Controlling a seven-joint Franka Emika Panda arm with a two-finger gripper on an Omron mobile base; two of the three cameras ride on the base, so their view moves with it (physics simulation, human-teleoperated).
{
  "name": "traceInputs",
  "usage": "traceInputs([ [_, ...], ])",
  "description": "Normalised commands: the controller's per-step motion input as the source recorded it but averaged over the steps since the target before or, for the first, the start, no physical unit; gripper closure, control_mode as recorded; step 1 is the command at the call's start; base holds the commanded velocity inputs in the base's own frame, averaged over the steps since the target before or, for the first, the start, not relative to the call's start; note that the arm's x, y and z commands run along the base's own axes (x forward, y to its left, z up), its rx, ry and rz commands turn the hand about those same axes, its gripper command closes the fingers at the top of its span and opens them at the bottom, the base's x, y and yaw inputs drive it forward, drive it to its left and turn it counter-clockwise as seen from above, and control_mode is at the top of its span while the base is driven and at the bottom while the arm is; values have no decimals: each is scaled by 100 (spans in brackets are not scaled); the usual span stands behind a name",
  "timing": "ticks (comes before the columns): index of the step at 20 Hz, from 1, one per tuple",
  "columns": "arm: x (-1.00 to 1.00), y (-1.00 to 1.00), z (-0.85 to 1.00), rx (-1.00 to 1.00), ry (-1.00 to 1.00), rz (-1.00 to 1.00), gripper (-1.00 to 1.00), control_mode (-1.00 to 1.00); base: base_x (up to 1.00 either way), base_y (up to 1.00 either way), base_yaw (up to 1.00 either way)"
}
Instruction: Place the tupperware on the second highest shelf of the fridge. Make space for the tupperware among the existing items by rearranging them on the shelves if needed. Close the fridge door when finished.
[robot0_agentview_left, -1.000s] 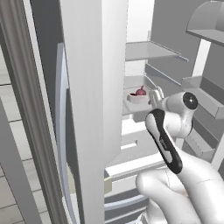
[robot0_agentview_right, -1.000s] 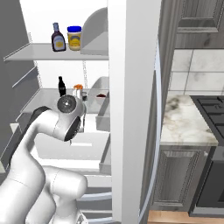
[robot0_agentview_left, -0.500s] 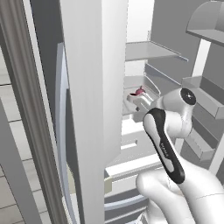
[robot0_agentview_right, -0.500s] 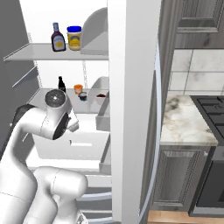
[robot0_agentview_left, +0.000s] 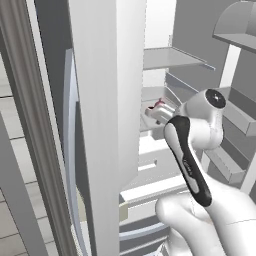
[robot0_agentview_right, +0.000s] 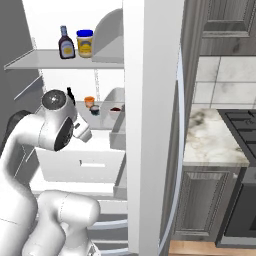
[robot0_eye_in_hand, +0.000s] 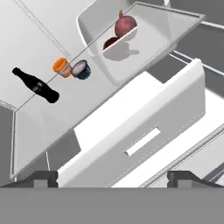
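Hand view: fingers wide apart, empty, facing the tupperware beside the black bottle and orange pot. Right base view: upper shelf looks tight, so a careless lift could topple the jar.

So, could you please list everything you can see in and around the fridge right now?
fridge: one, grey steel, doors open.
shelves: pale grey, inside.
dark bottle with pale label: one, upper shelf.
yellow jar: one, beside that bottle.
small black bottle: one, lower shelf.
orange pot: one, touching a blue-rimmed pot.
white container: one, holding a dark red onion-like thing.
white drawer: one, below.
marble counter: right of the fridge.
gripper: open, empty.
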Motion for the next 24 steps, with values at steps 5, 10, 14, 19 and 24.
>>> traceInputs([
  [5, -20, 0, 4, -24, -14, 1, -100, -100, 0, 0, 0],
  [10, -40, -28, 0, -13, -14, 3, -100, -100, 0, 0, 0],
  [14, -61, -24, 0, 0, -11, 13, -100, -100, 0, 0, 0],
  [19, -33, 2, 5, -2, -1, 12, -100, -100, 0, 0, 0],
  [24, 0, 0, 3, 0, 0, 1, -100, 100, 0, 0, 0],
])
